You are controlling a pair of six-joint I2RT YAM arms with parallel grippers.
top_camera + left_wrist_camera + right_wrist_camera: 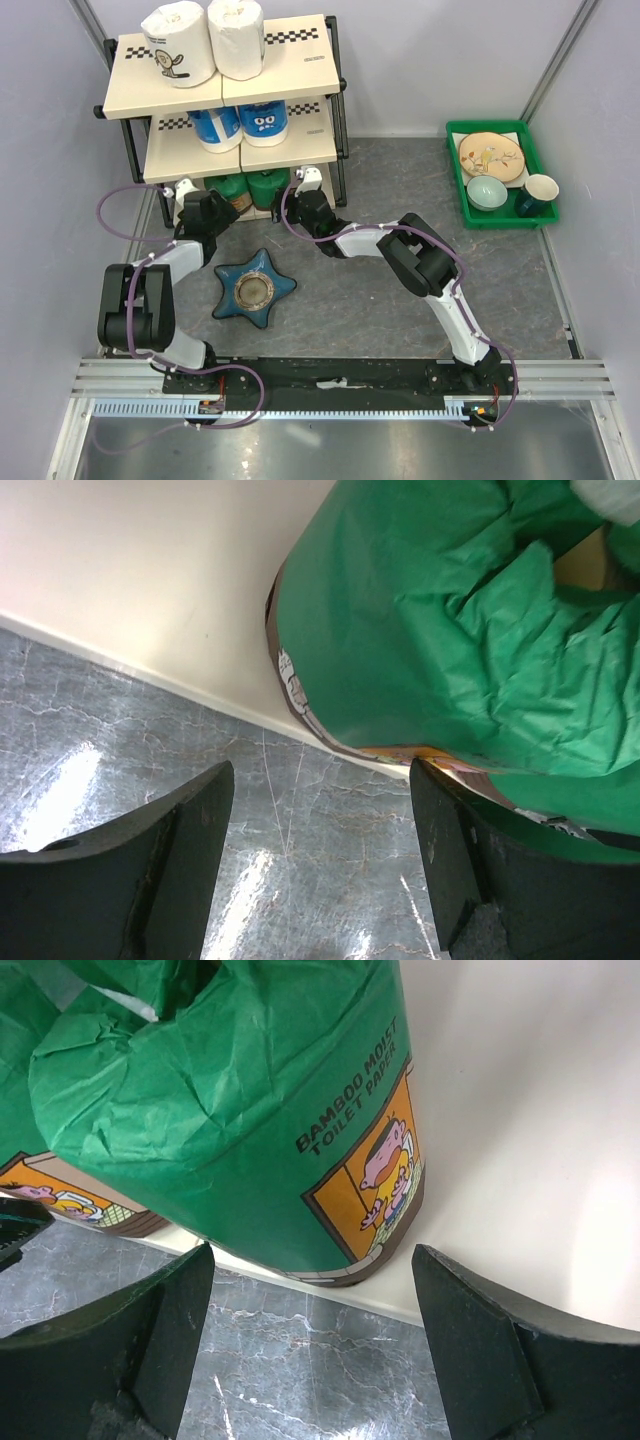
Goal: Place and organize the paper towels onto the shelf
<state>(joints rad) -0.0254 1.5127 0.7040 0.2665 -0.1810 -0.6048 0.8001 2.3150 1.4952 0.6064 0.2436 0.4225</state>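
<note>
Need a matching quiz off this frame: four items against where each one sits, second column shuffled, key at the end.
Items
1. white rolls
2. blue rolls
3. green rolls
4. blue star dish

Places
A. bottom tier of the shelf
B. on the table, in front of the shelf
C. top tier
D. middle tier

Pairs: 1-C, 2-D, 3-A, 4-B
</note>
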